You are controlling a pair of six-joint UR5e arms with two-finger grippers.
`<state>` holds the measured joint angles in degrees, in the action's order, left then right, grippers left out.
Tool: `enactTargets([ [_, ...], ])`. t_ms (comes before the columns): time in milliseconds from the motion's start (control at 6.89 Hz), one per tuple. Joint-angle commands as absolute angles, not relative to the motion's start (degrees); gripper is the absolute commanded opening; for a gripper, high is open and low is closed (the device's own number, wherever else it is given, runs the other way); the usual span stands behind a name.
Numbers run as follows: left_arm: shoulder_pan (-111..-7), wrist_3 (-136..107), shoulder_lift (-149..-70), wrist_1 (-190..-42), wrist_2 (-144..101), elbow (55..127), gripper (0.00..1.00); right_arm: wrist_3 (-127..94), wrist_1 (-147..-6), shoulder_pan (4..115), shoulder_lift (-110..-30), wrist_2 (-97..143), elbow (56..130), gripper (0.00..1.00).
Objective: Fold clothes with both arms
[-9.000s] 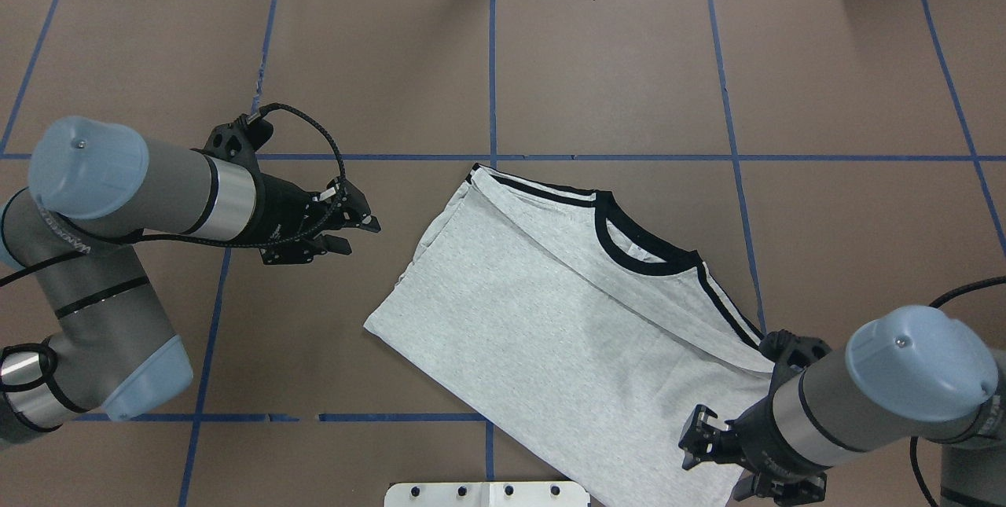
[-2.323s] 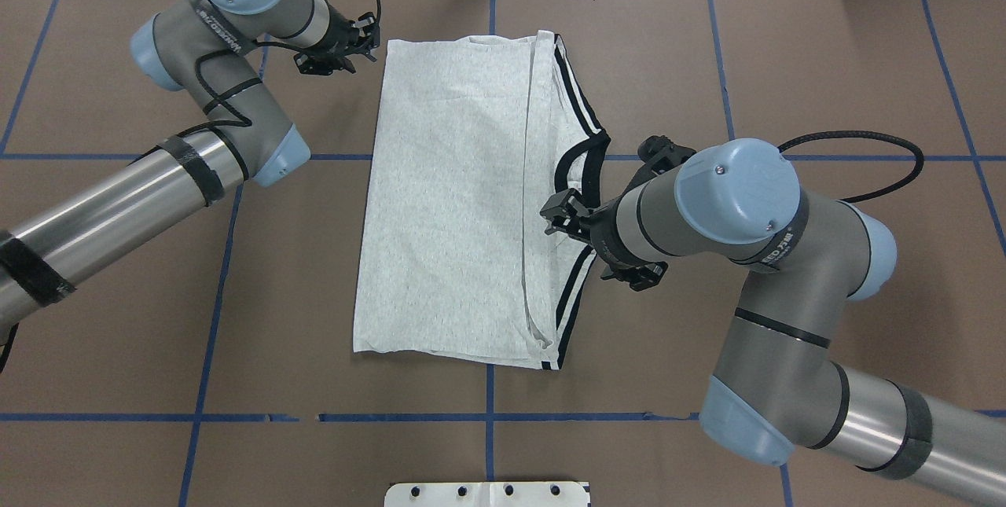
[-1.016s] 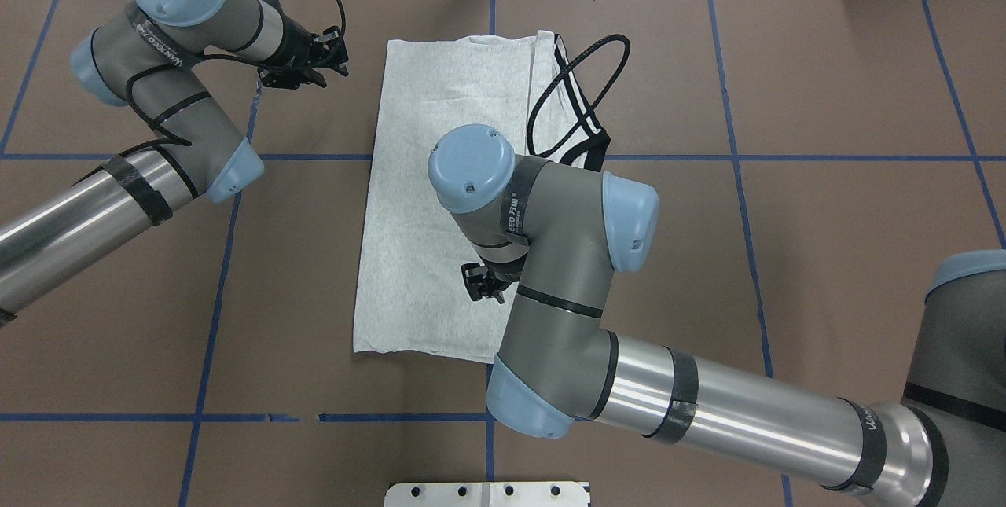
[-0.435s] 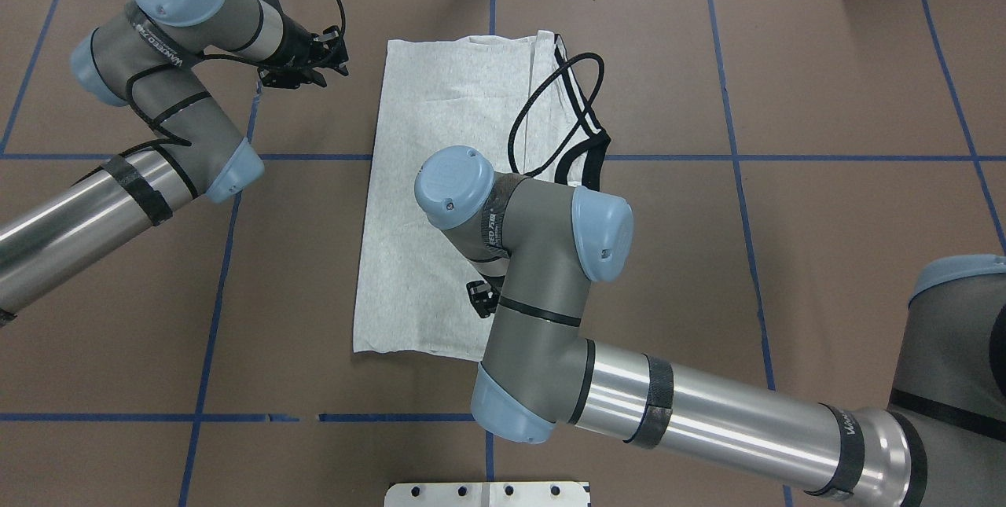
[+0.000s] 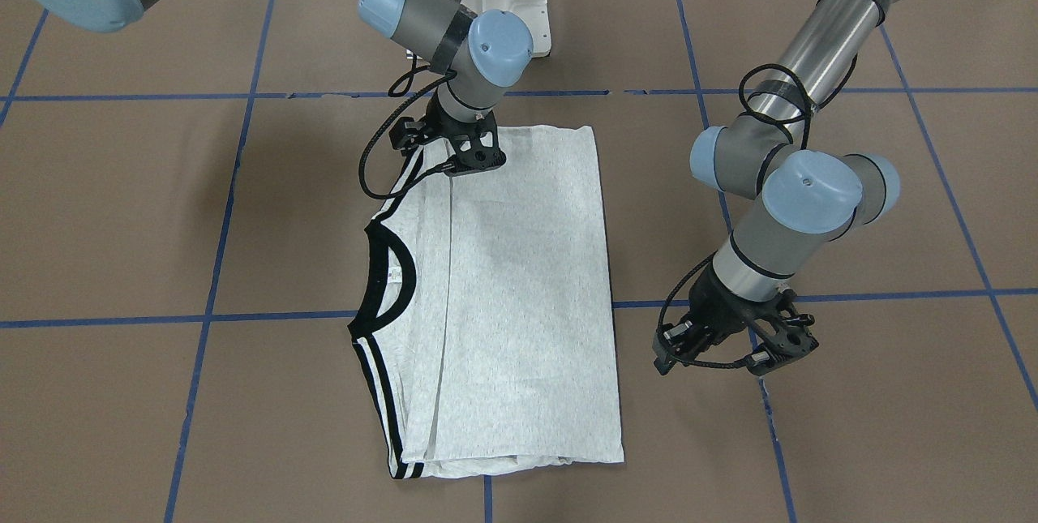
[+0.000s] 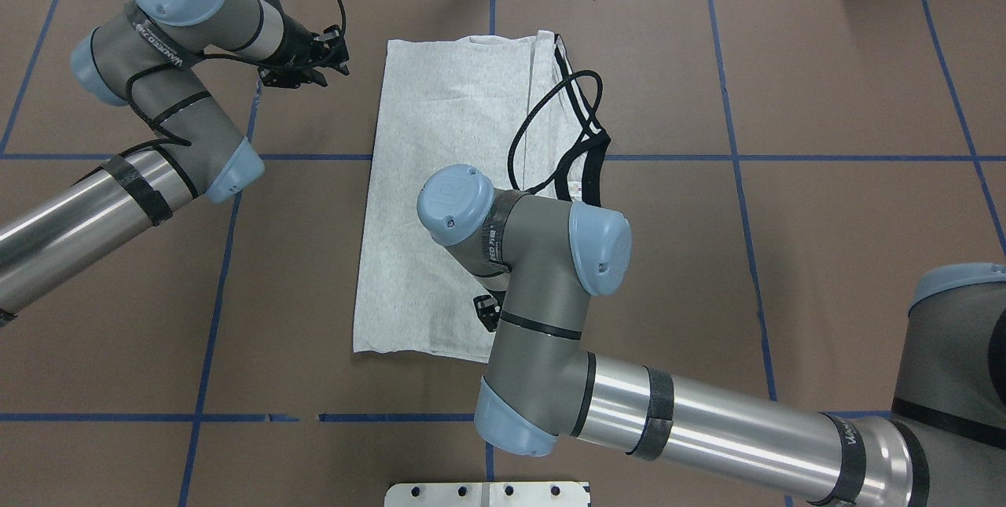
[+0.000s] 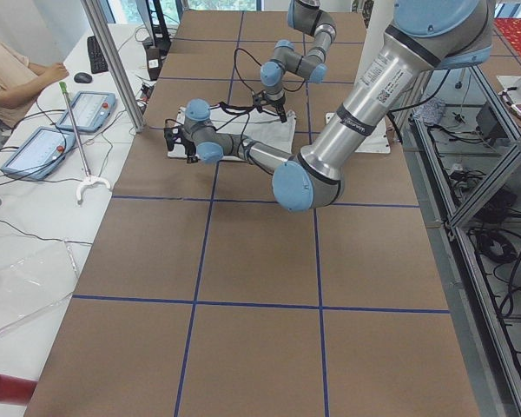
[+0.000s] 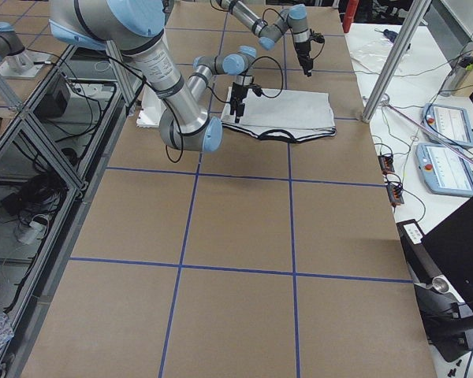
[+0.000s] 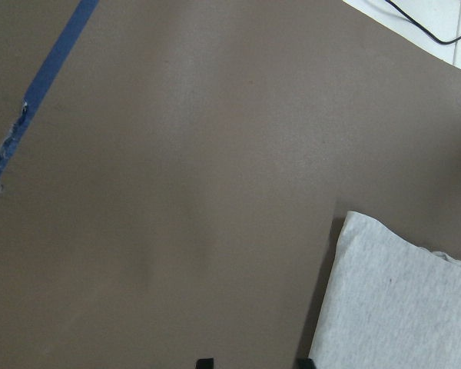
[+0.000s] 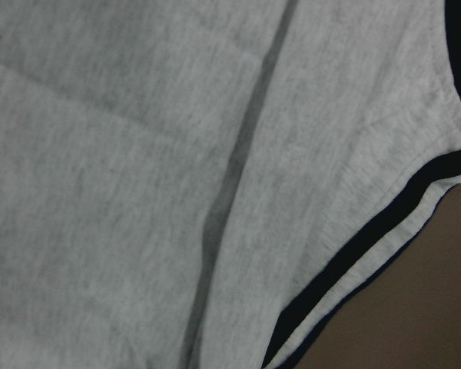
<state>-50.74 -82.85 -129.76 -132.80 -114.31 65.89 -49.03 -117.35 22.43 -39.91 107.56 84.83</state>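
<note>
- The T-shirt [image 5: 519, 288] is lying flat in the middle of the table [image 5: 851, 442], folded lengthwise into one long strip. Its black collar [image 5: 388, 263] and striped shoulder edge are showing along the side nearer my right arm [image 6: 542, 255].
- The right gripper [image 5: 470, 165] is pointing down onto the strip, close to the end nearest the robot base and right by the fold line. Its wrist camera is showing grey cloth, a black stripe and a patch of bare table. I'm reading that as lining up to take this end for a crosswise fold.
- I cannot tell whether its fingers are spread or closed (the arm is hiding them from overhead, and no fingertip is showing in the wrist view).
- The left gripper [image 6: 336, 71] is hovering over bare table just beside the strip's far corner, off the cloth. Its fingers are apart with nothing between them. I'm judging it is placed there to take that corner.
- The long edge on the left arm's side is running straight and single, while the collar side is layered and likely thicker to pinch.
- Bare table is lying all round the strip, so there is room on every side. The right arm's elbow and its cable [image 6: 512, 157] are hanging over the cloth, and that is what I'm watching before any end gets carried across.
</note>
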Motion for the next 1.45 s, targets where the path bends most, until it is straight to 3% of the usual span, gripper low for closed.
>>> enactTargets([
  [0, -50.8, -82.9, -129.2, -132.8, -114.3, 66.8, 0.46, -49.0, -118.8, 22.5, -41.7, 107.1, 86.0, 1.00],
  [145, -51.0, -82.9, -128.9, -132.6, -114.3, 67.3, 0.46, -48.6, -121.3, 22.7, -43.7, 106.2, 89.4, 1.00],
  [435, -51.1, -82.9, -128.9, -131.9, -114.4, 67.9, 0.46, -45.5, -125.5, 22.7, -55.1, 104.3, 103.3, 1.00],
  [581, -51.1, -82.9, -128.8, -130.3, -114.4, 68.9, 0.47, -45.6, -125.2, 21.5, -58.2, 102.2, 105.0, 1.00],
  [1161, -51.2, -82.9, -126.9, -129.8, -114.3, 72.1, 0.46, -46.4, -122.3, 22.8, -52.0, 102.5, 104.3, 1.00],
  [1306, -51.2, -82.9, -126.6, -129.8, -114.4, 72.5, 0.46, -46.4, -119.6, 23.0, -48.4, 102.5, 99.3, 1.00],
])
